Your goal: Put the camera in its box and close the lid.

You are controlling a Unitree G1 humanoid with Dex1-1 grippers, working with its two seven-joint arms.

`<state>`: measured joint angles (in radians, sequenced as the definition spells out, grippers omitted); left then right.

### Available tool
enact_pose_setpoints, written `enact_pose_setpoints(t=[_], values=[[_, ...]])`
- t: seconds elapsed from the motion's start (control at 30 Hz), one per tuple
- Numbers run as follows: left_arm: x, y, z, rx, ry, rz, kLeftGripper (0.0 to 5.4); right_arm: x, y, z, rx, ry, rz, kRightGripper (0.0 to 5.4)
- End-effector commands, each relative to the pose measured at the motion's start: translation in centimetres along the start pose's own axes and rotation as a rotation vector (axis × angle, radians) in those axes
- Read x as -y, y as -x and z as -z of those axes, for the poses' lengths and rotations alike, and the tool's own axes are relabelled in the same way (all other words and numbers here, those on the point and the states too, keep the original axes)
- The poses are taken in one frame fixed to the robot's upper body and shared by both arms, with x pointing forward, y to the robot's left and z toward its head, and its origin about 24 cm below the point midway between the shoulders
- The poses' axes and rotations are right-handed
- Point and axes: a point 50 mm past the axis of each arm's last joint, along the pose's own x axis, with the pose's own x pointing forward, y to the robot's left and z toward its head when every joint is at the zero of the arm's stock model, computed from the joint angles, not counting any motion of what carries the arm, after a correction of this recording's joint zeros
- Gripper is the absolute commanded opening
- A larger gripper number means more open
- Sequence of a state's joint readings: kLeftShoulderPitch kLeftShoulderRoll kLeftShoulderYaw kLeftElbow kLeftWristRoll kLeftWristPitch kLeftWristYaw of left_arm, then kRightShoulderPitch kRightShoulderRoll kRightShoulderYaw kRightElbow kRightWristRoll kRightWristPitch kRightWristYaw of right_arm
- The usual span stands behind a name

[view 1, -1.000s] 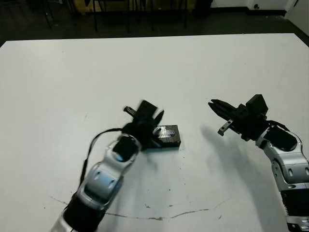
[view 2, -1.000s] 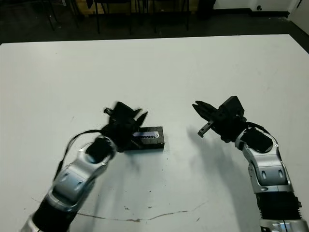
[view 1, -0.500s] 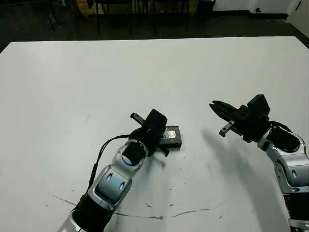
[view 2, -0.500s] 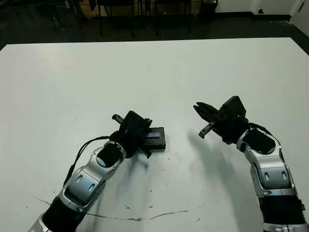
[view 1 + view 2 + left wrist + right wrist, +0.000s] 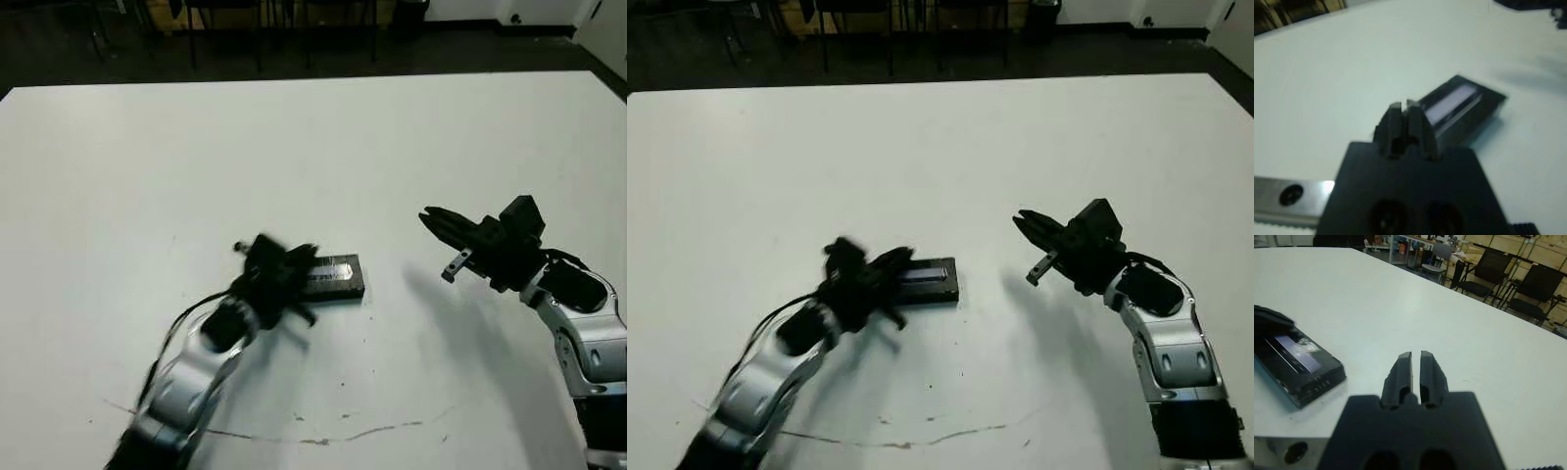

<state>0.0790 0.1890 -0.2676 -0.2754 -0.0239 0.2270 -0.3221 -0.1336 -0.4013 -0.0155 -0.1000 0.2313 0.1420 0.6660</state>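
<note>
The lid (image 5: pixel 333 270), a black slab with a pale grey stripe, lies flat on top of the box (image 5: pixel 1312 384), whose black side wall shows beneath it near mid-table. The camera is hidden. My left gripper (image 5: pixel 302 262) is motion-blurred at the left end of the lid. In the left wrist view its fingers (image 5: pixel 1400 115) are pressed together with nothing between them, just short of the lid (image 5: pixel 1452 102). My right gripper (image 5: pixel 428 215) hovers shut to the right of the box, well apart from it, pointing past it.
The white table (image 5: pixel 313 137) stretches far behind the box. A thin dark crack or scratch (image 5: pixel 323 439) runs along the table near its front edge. Chairs and desks (image 5: pixel 1508 279) stand beyond the far edge.
My left arm has swung back to the left and lower, and is now blurred with motion; half a second ago its gripper lay over the lid's left end. The right arm has barely moved.
</note>
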Motion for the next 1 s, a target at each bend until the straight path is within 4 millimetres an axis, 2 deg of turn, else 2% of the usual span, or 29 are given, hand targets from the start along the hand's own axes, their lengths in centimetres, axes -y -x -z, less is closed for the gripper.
enact_pose_setpoints(t=[0.03,0.13,0.23,0.43,0.8,1.0], values=[[-1.5,1.9,-0.8,0.088,-0.030,-0.071,0.03,-1.1,0.4,0.2,0.048,-0.037,0.038,0.00],[-2.8,3.4,-2.3,0.195,0.005,-0.154,0.03,-1.6,0.6,0.1,0.107,-0.062,0.060,0.00],[-4.3,4.7,-3.5,0.266,-0.031,-0.253,0.03,-1.7,0.6,0.2,0.116,-0.099,0.088,0.00],[-6.9,6.4,-3.8,0.305,-0.022,-0.459,0.03,-1.8,0.5,0.3,0.112,-0.157,0.140,0.00],[-7.7,6.7,-2.8,0.382,0.105,-0.779,0.03,-4.1,0.1,0.0,0.131,-0.079,0.283,0.00],[-7.3,6.0,-2.4,0.367,0.128,-0.809,0.03,-4.7,-0.1,-0.1,0.132,-0.035,0.344,0.00]])
